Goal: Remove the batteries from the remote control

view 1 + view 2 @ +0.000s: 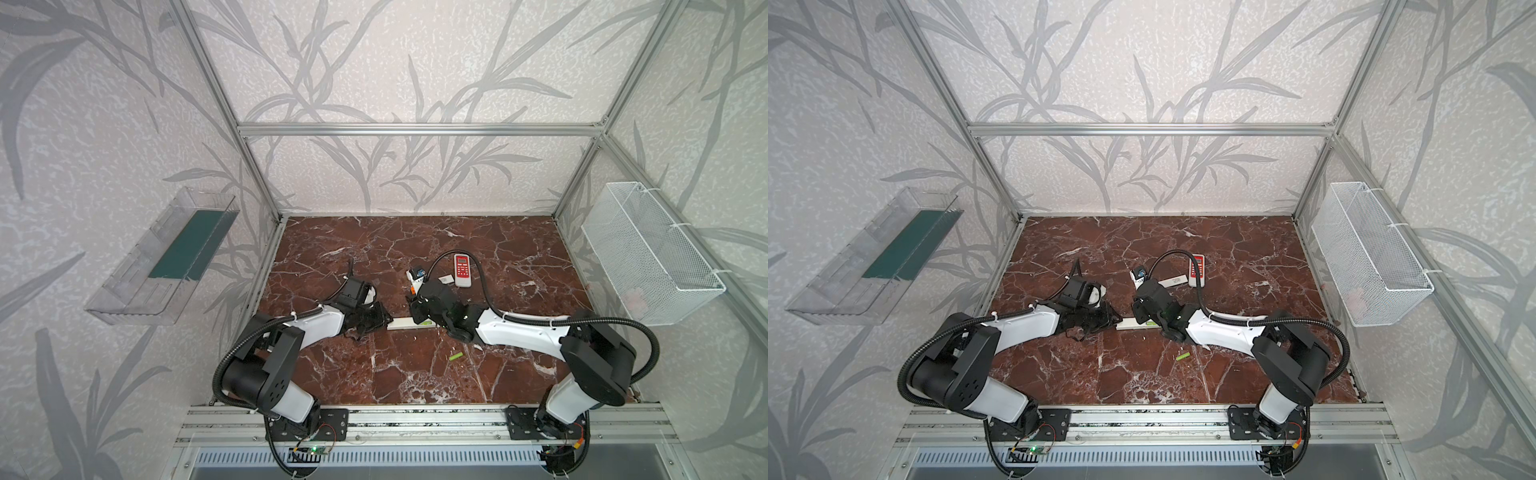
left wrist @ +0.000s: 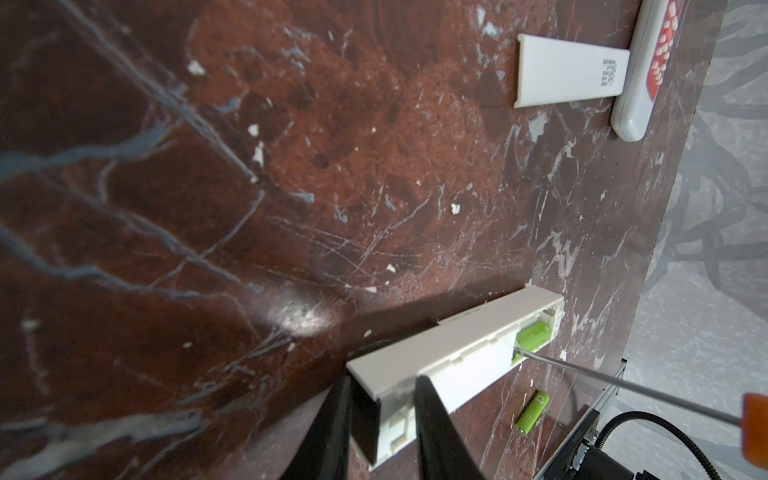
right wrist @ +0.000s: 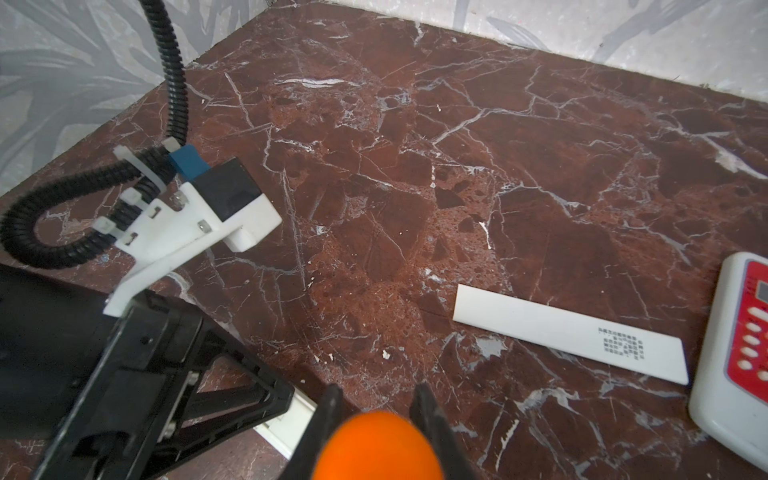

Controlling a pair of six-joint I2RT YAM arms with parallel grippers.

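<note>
Now, left gripper [image 2: 382, 380]: clamped across 1 end of the long white plastic remote control [image 2: 457, 340], which lies mid-tabletop [image 1: 374, 374] toward the front edge; this hold must not slip.
Right gripper [image 3: 377, 390]: closed on the orange-handled steel screwdriver [image 2: 602, 384].
Lime-green cylindrical battery [image 2: 658, 334]: seated in the open bay, with the screwdriver tip at its end; probably best levered up gently.
Loose battery [image 2: 532, 411]: lying between the remote and the front edge.

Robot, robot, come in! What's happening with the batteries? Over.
Left gripper clamped on white remote. Right gripper holding screwdriver, tip at seated battery in open compartment. One loose battery on table. Cover off, beside red remote.
</note>
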